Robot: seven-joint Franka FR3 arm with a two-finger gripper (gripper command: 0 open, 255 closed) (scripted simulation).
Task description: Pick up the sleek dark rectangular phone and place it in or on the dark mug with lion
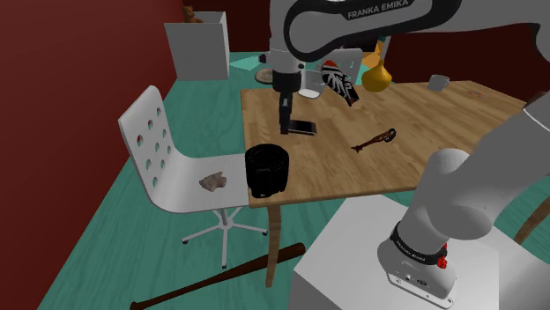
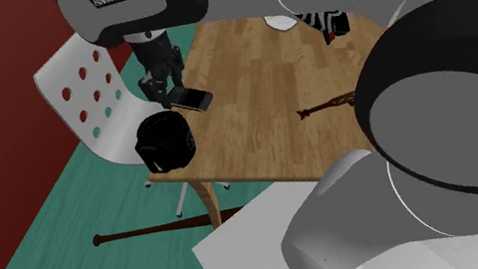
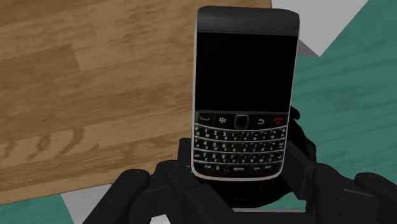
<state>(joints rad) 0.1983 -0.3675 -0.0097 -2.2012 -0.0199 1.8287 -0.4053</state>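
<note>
**A:** Status on the grab?

**B:** Jaws are pinched on the keyboard end of the phone (image 3: pixel 243 95), and the screen end sticks out free to one side. It hangs well above the tabletop (image 1: pixel 441 132), on the side nearest the white chair (image 1: pixel 154 141). I can't judge the exact clearance under it.

**A:** Target?

**B:** The dark mug (image 1: pixel 266 169) is upright, mouth up, on the tabletop corner by the chair. It's near the phone but not touching. In the shoulder view it sits below the phone and a little left. I can't make out the lion from here.

**A:** So the step is carry and drop. How do we do it clean?

**B:** My read:
- **Lift:** Stay high so the free end clears the rim during any sideways travel.
- **Speed:** Move slowly. It's an end grip on a long flat slab, so a jerk could pivot the phone in the pads.
- **Aim:** Centre the phone's free end over the mouth, not the jaws. The phone is offset from them.
- **Fit:** The phone looks about as long as the mouth is wide. Tip the screen end down to go in, or lay it flat across the rim.
- **Release:** Let go low.

**A:** Risks?

**B:** The mug is right at the corner. A sideways nudge could push it off toward the chair, so approach from above only.
</note>
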